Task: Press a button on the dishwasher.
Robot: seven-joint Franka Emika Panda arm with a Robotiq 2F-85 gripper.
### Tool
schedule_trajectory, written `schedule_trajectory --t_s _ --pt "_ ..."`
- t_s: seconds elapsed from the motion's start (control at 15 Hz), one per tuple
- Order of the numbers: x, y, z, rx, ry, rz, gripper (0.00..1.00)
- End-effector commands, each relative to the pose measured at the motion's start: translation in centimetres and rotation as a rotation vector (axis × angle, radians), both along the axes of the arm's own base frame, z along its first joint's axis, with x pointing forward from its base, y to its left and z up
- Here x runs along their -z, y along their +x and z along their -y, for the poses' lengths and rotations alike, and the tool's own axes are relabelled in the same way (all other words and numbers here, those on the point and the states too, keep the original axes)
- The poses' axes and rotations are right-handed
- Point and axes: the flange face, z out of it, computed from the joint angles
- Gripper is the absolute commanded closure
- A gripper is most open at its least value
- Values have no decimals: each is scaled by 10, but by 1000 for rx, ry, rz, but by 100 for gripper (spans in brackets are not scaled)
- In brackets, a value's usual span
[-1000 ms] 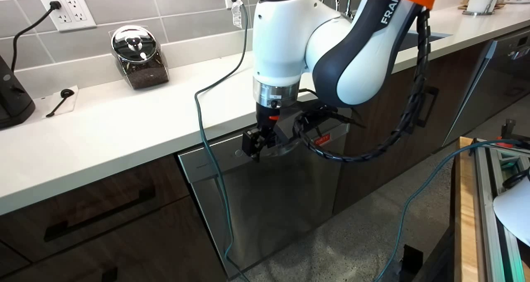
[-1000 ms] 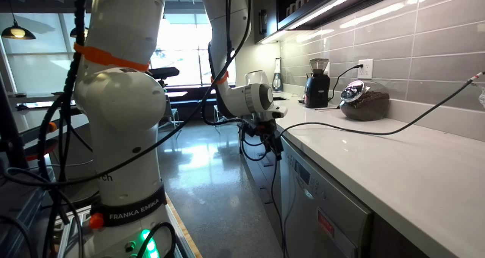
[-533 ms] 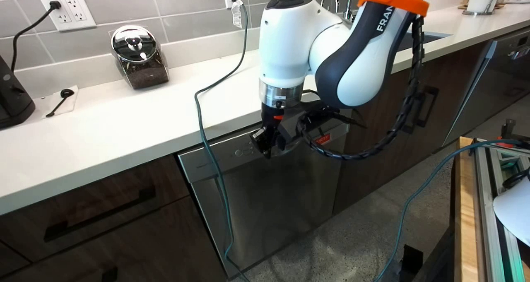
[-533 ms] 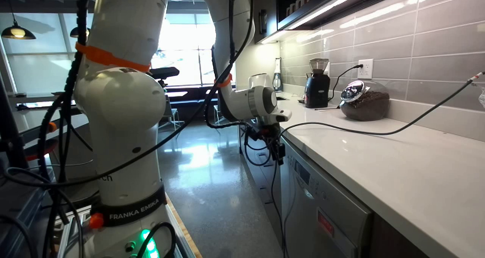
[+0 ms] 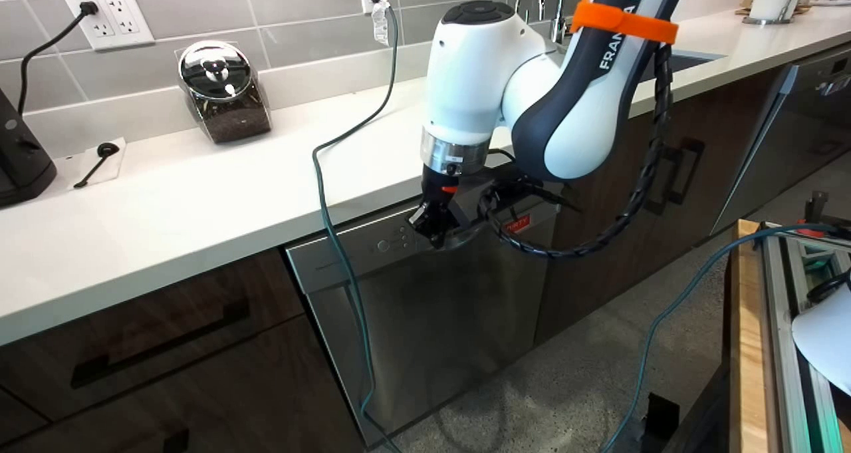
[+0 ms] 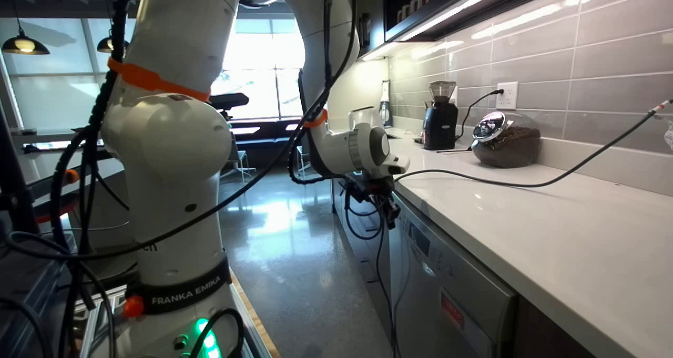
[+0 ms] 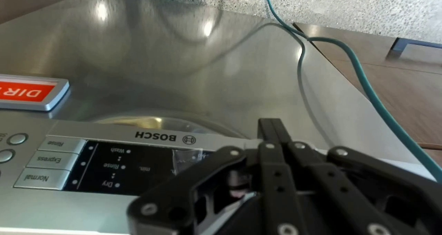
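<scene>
Fingers (image 7: 272,159): black, pressed together with no object between them; aimed at the silver control strip (image 5: 362,250), with contact not possible to judge.

Dishwasher (image 5: 439,333): brushed steel, built in under the white counter (image 5: 219,213), straight ahead of the fingers and reaching well below them.

Small buttons (image 5: 403,235): newly uncovered in an exterior view by a sideways slide of the fingers over the last second, toward the red sign (image 5: 520,223); now just beside the fingers, with the round button (image 5: 383,245) a little farther off. Probably not the target, then; no press apparent yet.

Display (image 7: 138,176): dark, just left of the fingers in the wrist view and partly hidden by them; clear of them in an exterior view, as a dark panel (image 6: 419,238).

Normal, Express and Rinse keys (image 7: 50,162): well left of the fingers in the wrist view, past the display; readable only there, upside down; probably needing more sideways travel if meant for pressing.

Cable (image 7: 355,66): teal, hanging right of the fingers in the wrist view; traceable back across the counter in both exterior views, but not there.
</scene>
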Motion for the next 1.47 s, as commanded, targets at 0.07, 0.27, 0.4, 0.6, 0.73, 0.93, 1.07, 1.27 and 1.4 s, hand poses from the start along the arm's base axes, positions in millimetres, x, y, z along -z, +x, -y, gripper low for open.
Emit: schedule_trajectory --t_s 0.07,0.27,0.4,0.6,0.73,0.93,1.07,1.27,1.4 --pt "10 4 -2 -11 16 32 100" --pt "14 7 -1 -11 17 43 100" --pt "16 10 0 -12 20 52 100" --pt "18 15 1 -13 20 61 100" --pt "20 17 3 -10 16 60 100" --pt "21 21 7 -4 8 63 100" --pt "21 23 10 1 4 67 100" --pt "20 26 13 5 1 73 100" --pt "20 27 14 7 0 77 100"
